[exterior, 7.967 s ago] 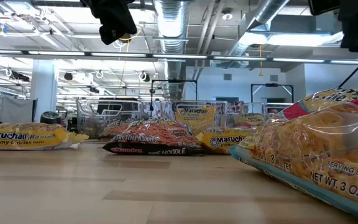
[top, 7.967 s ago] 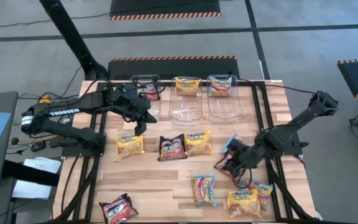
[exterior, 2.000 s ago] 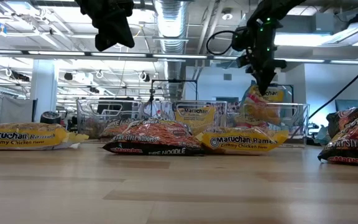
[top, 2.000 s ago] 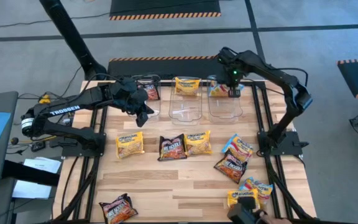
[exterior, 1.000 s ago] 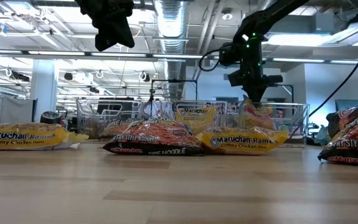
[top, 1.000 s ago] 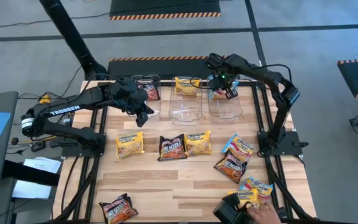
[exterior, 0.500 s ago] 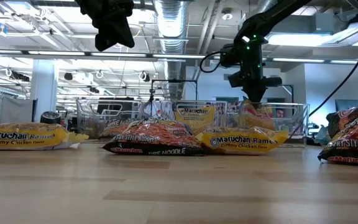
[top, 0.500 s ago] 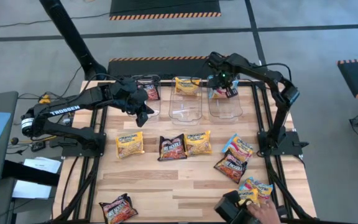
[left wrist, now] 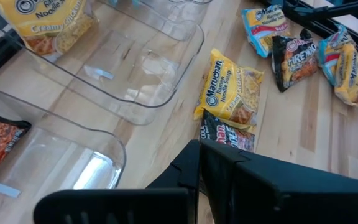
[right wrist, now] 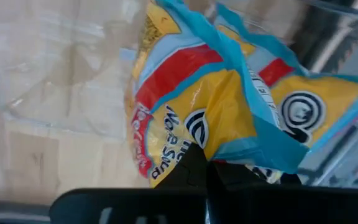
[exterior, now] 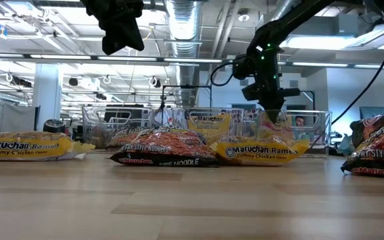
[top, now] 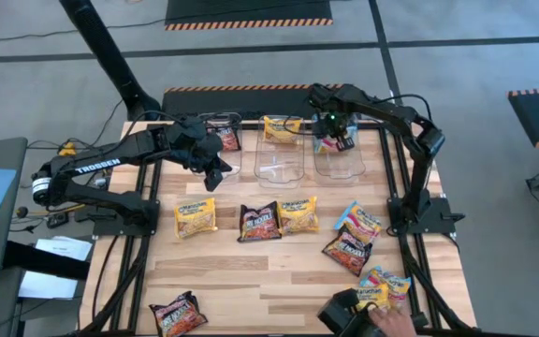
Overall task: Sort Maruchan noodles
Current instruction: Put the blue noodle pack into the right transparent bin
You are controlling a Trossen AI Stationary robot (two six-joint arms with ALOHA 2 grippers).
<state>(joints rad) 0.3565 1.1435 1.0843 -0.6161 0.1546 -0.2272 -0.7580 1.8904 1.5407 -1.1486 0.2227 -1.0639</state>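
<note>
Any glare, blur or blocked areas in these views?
High view: even light, clear plastic rectangular tubs hard to read. Low view: bright ceiling lights, grippers as dark silhouettes. Left wrist view: glare on the tub floor, dark fingers blocking the bottom. Right wrist view: light blue crinkly ramen packet blocks the middle of the frame.

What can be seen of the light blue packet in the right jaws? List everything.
The light blue packet is crinkly glossy plastic, blue-edged with a red band and a yellow panel bearing dark lettering and a round logo. The right gripper has its jaws shut on one edge, so it hangs creased inside the right-hand clear tub, at the table's far side. A second blue packet lies right behind it; whether they touch is unclear.
</note>
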